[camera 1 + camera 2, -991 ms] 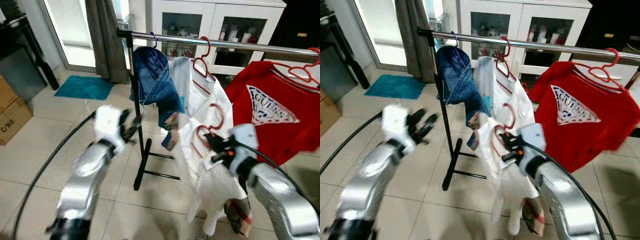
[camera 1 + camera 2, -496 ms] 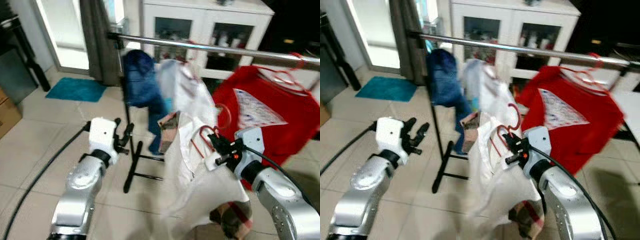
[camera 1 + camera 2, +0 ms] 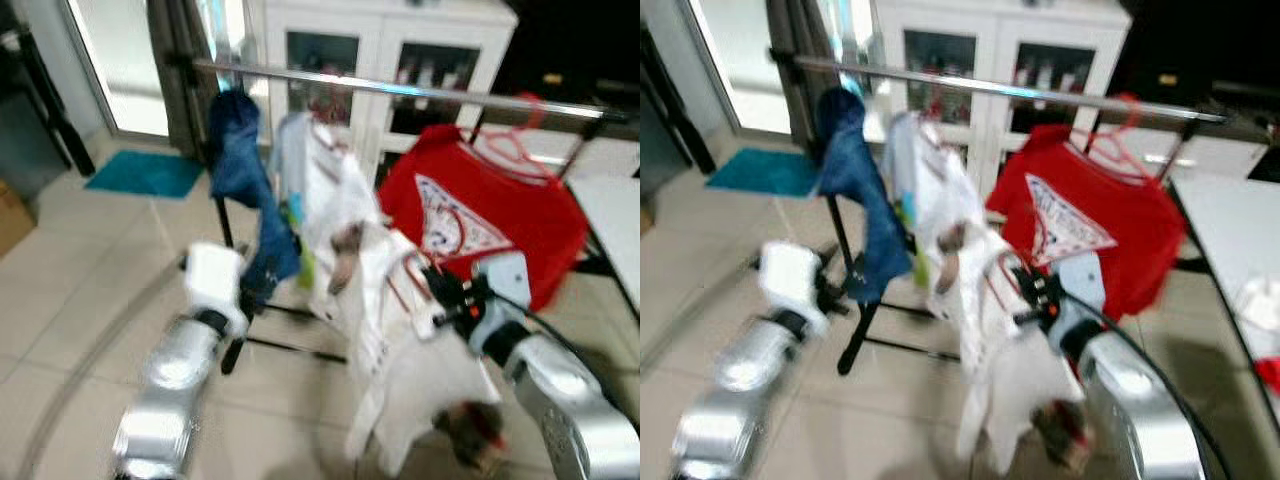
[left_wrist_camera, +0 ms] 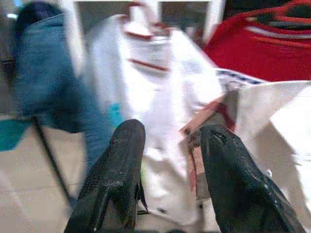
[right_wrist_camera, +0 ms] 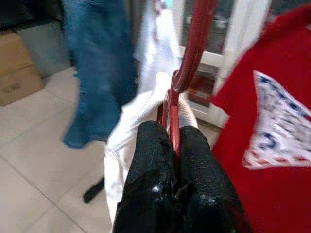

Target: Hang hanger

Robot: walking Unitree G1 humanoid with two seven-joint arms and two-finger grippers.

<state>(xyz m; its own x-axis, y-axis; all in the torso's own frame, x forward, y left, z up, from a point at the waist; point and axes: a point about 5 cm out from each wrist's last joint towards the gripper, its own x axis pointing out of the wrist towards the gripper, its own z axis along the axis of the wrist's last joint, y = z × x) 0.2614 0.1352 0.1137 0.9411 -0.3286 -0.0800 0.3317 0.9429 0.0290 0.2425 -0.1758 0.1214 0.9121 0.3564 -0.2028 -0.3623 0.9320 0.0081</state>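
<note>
In the left eye view, which is blurred, a chrome clothes rail (image 3: 420, 92) runs across the upper part of the scene in front of a white glass-door cabinet (image 3: 370, 50). From the rail hang a blue denim garment (image 3: 245, 190) at the left end, a white shirt (image 3: 325, 190) beside it, and a red printed T-shirt (image 3: 480, 215) on a red hanger further right. The right gripper (image 3: 440, 292) is raised below the rail, holding a red hanger (image 3: 408, 275) that carries a second white garment (image 3: 410, 370), which droops toward the tiled floor (image 3: 70, 270). This hanger is well under the rail, not hooked on it. The left gripper (image 3: 243, 297) is lifted beside the rack's black upright, near the denim.

The right eye view gives the same layout, with a teal mat (image 3: 760, 172) on the floor by the curtain (image 3: 790, 40).

In the left wrist view, the left gripper's two black fingers (image 4: 121, 170) are spread apart with nothing between them, facing the hanging white shirt and the denim.

In the right wrist view, the right gripper's fingers (image 5: 155, 165) are pressed together, pinching the red hanger's neck, with its hook curving above them and the white garment's collar just behind.
</note>
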